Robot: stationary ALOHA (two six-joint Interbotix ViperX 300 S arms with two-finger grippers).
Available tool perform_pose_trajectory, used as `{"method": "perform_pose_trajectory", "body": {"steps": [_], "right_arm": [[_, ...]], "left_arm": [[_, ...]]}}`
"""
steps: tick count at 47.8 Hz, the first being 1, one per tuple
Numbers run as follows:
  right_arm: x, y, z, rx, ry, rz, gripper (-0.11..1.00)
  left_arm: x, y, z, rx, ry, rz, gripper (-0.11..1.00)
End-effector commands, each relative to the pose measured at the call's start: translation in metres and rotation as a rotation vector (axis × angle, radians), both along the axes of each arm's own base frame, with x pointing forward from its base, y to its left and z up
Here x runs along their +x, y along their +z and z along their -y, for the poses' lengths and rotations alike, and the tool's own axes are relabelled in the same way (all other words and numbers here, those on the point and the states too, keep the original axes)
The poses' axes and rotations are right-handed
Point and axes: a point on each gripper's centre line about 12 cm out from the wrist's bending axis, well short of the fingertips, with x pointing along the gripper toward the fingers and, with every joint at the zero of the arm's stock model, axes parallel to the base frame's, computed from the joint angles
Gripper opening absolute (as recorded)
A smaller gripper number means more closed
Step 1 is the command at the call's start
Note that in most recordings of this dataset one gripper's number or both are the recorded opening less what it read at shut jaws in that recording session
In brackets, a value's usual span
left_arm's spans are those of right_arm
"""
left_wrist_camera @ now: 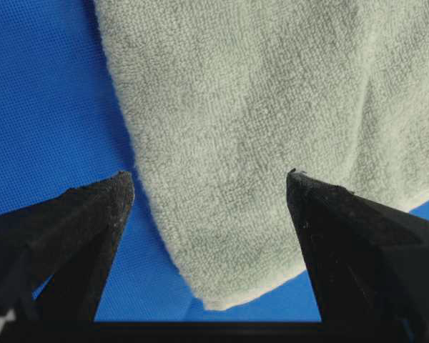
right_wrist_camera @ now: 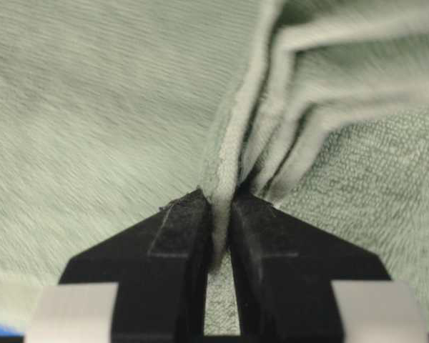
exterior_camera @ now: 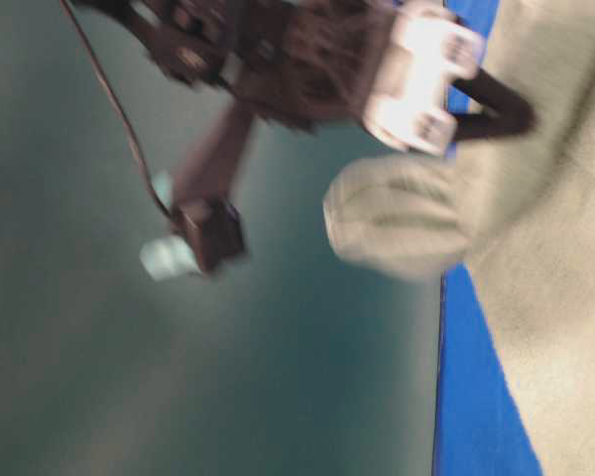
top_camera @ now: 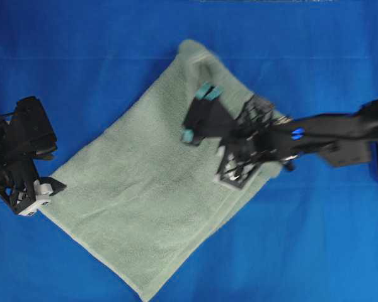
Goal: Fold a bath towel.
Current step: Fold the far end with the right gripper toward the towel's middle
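Observation:
The bath towel [top_camera: 132, 189] is pale sage-green terry and lies slantwise on the blue cloth. My right gripper [right_wrist_camera: 222, 196] is shut on a bunched edge of the towel [right_wrist_camera: 236, 143], with folds fanning out behind the pinch. Seen from overhead, the right gripper [top_camera: 190, 116] hovers over the towel's upper right part. My left gripper [left_wrist_camera: 207, 175] stands open, and a rounded towel corner [left_wrist_camera: 243, 243] lies between its fingers without touching them. From overhead, the left gripper [top_camera: 50, 165] sits at the towel's left corner. The table-level view is blurred, showing a lifted lump of towel [exterior_camera: 397, 213].
Blue cloth [top_camera: 315, 239] covers the table all around the towel. The right arm [top_camera: 340, 129] reaches in from the right edge. The left arm's dark body [top_camera: 19, 151] stands at the left edge. A dark arm with a cable [exterior_camera: 278, 50] fills the top of the table-level view.

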Motion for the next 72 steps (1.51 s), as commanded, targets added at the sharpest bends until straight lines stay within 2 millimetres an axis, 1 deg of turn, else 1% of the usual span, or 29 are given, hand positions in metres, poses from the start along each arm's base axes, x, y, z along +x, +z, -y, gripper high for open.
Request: {"method": "perform_pose_trajectory", "body": {"steps": [1,3,7,15,25,43,44,45,50,51,52,54,55,58,60,63,67,68,72], "right_arm": [[0.018,0.007,-0.010,0.000,0.026,0.043,0.11],[0.024,0.004,-0.016,0.002,0.041,0.050,0.11],[0.029,0.002,-0.021,0.007,0.053,0.060,0.11],[0.030,0.002,-0.022,0.014,0.049,0.071,0.11],[0.032,0.004,-0.037,0.026,0.088,0.097,0.11],[0.034,0.005,-0.039,0.046,0.084,0.117,0.11],[0.033,0.005,-0.039,0.046,0.083,0.114,0.13],[0.033,0.005,-0.039,0.044,0.083,0.113,0.17],[0.034,0.012,-0.037,0.025,0.090,0.114,0.47],[0.033,0.016,-0.037,0.019,0.092,0.118,0.55],[0.033,0.019,-0.036,0.015,0.091,0.120,0.59],[0.031,0.027,-0.035,0.010,0.092,0.130,0.66],[0.030,0.031,-0.035,0.006,0.091,0.138,0.68],[0.026,0.046,-0.033,0.001,0.092,0.165,0.66],[0.022,0.059,-0.032,-0.002,0.095,0.195,0.64],[0.016,0.072,-0.029,-0.011,0.096,0.219,0.65],[0.005,0.082,-0.024,-0.021,0.089,0.232,0.65],[0.003,0.083,-0.022,-0.021,0.086,0.232,0.65],[-0.007,0.086,-0.015,-0.023,0.068,0.233,0.65]], "left_arm": [[0.007,0.009,0.001,-0.006,-0.004,0.032,0.82],[0.007,0.009,0.001,-0.005,-0.005,0.032,0.82],[0.007,0.009,0.001,-0.005,-0.007,0.032,0.82],[0.007,0.009,0.001,-0.004,-0.008,0.032,0.82],[0.007,0.009,0.001,-0.003,-0.010,0.031,0.82],[0.007,0.009,0.001,0.004,-0.022,0.032,0.82],[0.007,0.010,0.001,0.006,-0.026,0.033,0.82],[0.007,0.010,0.001,0.009,-0.031,0.033,0.82],[0.009,0.013,0.002,0.022,-0.064,0.042,0.82],[0.010,0.013,0.003,0.026,-0.076,0.046,0.82],[0.011,0.015,0.003,0.028,-0.086,0.054,0.82],[0.014,0.018,0.004,0.037,-0.115,0.067,0.82],[0.015,0.020,0.005,0.040,-0.132,0.078,0.82],[0.021,0.027,0.010,0.058,-0.211,0.126,0.82],[0.025,0.032,0.014,0.073,-0.269,0.159,0.82],[0.030,0.038,0.021,0.108,-0.379,0.215,0.82],[0.035,0.044,0.035,0.176,-0.562,0.292,0.82],[0.037,0.046,0.042,0.211,-0.645,0.321,0.82],[0.039,0.049,0.059,0.301,-0.849,0.396,0.82]]}}
